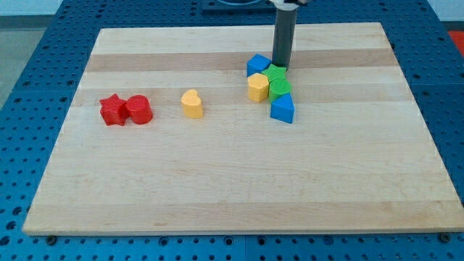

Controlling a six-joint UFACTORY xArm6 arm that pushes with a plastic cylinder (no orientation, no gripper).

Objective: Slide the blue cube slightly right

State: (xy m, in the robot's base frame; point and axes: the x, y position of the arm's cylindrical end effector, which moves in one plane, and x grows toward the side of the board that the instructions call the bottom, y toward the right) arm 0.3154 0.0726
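The blue cube [257, 65] sits right of the board's centre, near the view's top, at the top left of a tight cluster. My tip [280, 67] stands just to the cube's right, touching or nearly touching a green block [278, 75]. Below the cube is a yellow block [258, 87]. A second green block [280, 88] is beside it, and a blue triangular block [283, 109] lies at the cluster's bottom.
A yellow heart-shaped block [192, 104] lies alone left of the cluster. A red star [112, 110] and a red cylinder [138, 110] touch each other at the view's left. The wooden board [232, 196] rests on a blue perforated table.
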